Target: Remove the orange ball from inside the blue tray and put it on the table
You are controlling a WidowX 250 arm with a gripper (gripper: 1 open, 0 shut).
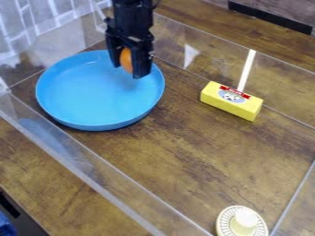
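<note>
The orange ball point(127, 59) shows between the black fingers of my gripper point(128, 62), which is shut on it. Ball and gripper hang just above the far right part of the blue tray point(87, 97), near its rim. The tray is a round shallow bright-blue dish resting on the dark wood-grain table point(185, 157); nothing lies inside it. My arm comes down from the top of the view and hides the right part of the ball.
A yellow rectangular block point(233, 100) lies right of the tray, with a thin white streak of light in the clear panel behind it. A small cream round lid point(242, 222) sits at the bottom edge. Clear acrylic panels line the table's edges.
</note>
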